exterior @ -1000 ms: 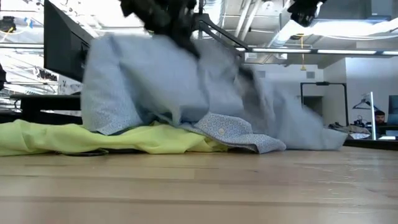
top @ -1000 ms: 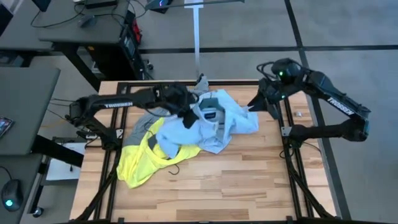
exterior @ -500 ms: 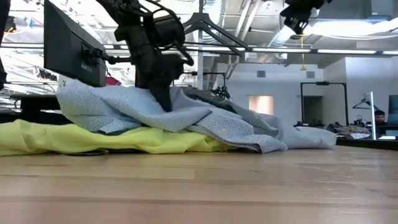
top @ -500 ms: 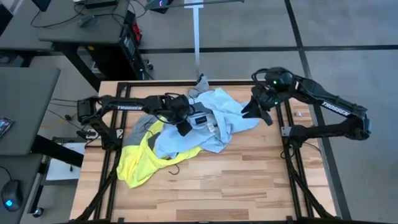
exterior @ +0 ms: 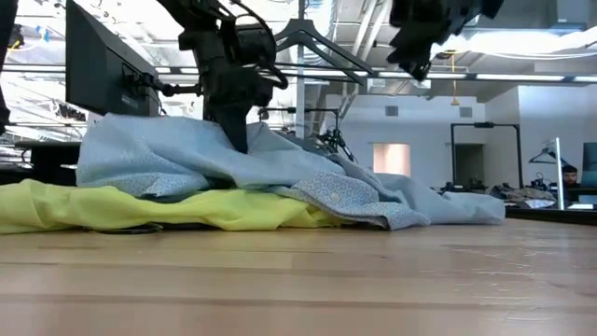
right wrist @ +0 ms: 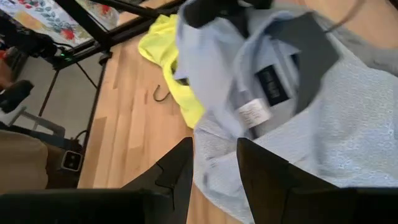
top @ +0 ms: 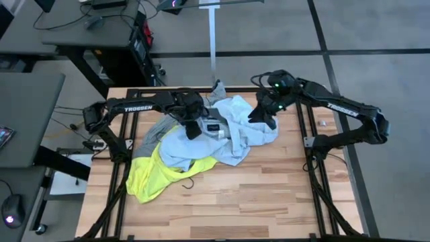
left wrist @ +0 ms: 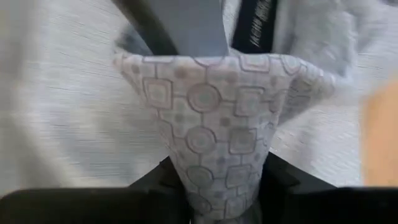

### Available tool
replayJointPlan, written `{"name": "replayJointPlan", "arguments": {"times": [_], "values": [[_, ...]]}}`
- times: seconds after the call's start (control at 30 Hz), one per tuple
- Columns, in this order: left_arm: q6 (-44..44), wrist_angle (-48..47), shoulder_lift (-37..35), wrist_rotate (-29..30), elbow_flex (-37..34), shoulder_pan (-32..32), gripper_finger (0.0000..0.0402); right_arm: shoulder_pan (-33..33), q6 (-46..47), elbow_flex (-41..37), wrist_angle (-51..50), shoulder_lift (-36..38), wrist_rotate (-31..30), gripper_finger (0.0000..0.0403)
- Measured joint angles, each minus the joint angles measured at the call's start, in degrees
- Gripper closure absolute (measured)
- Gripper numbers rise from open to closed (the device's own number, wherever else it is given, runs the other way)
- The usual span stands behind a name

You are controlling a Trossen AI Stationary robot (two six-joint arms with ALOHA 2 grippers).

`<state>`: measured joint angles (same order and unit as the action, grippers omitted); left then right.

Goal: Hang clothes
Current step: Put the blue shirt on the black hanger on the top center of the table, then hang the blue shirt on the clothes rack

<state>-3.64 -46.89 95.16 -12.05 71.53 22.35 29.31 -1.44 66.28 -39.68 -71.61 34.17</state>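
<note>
The pale light-blue shirt (top: 232, 134) lies crumpled on top of the neon-yellow T-shirt (top: 151, 178) and a grey T-shirt (top: 153, 131) in the far half of the table. My left gripper (top: 195, 129) points steeply down into the shirt's collar area, beside its black label (left wrist: 258, 25), and is opening around patterned cloth. My right gripper (top: 257, 115) hovers open above the shirt's right part (right wrist: 348, 118), nothing between its fingers (right wrist: 180, 168). In the low view it hangs high (exterior: 413, 65). My left gripper is letting go of a fold of the shirt's circle-patterned collar lining (left wrist: 214, 162) between its two fingers, which come from above, slanting down. The fingertips are hidden by the cloth. The shirt rests on the pile and rises in a small peak (exterior: 252, 149) to the fingers.
A thin black hanger hook (top: 190, 181) pokes out from under the clothes onto the wood. Black frame rails run along the table's left (top: 124, 175) and right (top: 314, 168) sides. Hangers hang on a bar behind the table (exterior: 308, 42). Bare wood fills the near half (top: 228, 208).
My left gripper has come down, and the light-blue shirt, which it held raised, has sunk to a small peak on the pile. My right gripper has moved from the shirt's right edge leftward and down, over the shirt's right part.
</note>
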Motion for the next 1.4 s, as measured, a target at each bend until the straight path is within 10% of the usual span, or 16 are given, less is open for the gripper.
{"name": "replayJointPlan", "arguments": {"times": [0.9, 1.4], "values": [[14.7, -23.4, 0.4, 7.7, 17.0, 3.6, 0.0274, 0.5, 2.5, 0.0, 8.5, -9.2, -4.6, 0.0286], [2.4, -39.7, 0.4, 8.5, 30.9, -0.1, 0.0274, -0.7, -3.4, 0.0, 17.9, -31.0, -1.0, 0.0156]]}}
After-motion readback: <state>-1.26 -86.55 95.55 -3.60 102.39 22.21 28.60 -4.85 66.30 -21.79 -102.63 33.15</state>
